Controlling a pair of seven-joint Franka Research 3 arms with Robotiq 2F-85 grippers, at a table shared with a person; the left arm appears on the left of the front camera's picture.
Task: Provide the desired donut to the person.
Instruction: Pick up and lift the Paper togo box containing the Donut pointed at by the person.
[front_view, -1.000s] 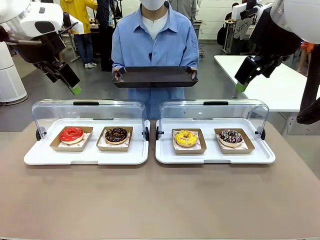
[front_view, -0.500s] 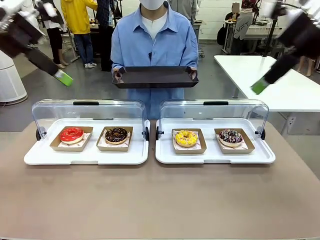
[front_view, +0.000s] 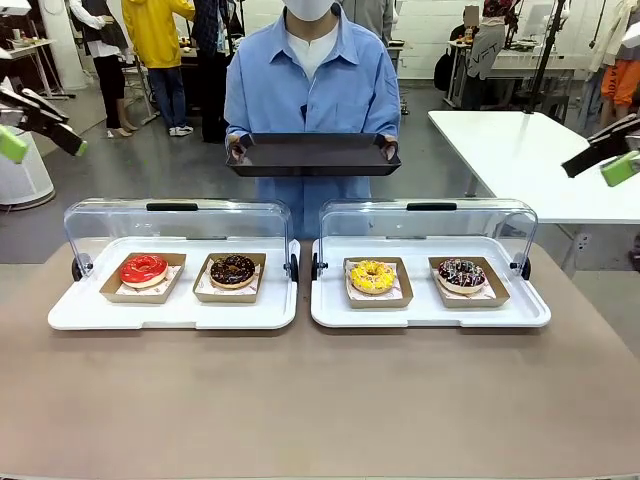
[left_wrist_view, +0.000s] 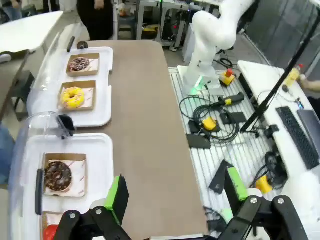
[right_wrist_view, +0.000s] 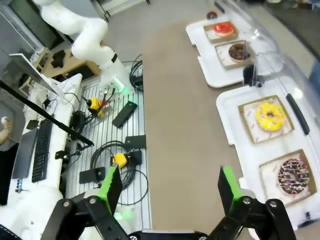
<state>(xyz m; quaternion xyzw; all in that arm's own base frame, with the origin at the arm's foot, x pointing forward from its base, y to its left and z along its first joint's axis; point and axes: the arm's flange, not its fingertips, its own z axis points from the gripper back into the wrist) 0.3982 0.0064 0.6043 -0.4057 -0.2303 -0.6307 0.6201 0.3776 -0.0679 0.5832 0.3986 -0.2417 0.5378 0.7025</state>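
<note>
Left gripper (left_wrist_view: 176, 192) spread | right gripper (right_wrist_view: 169, 186) spread | person (front_view: 310, 85) holds tray (front_view: 310, 163)

Readable text: none in any view.
Paper liners (left_wrist_view: 78, 164) under the donuts (left_wrist_view: 57, 176): reddish print, too small to read.
Black tray (front_view: 310, 155) held by the person (front_view: 310, 90): no lettering legible.
Clear lids (front_view: 110, 222) of the display trays: no label can be made out.
Desk equipment in the wrist views: any markings too small to read.
</note>
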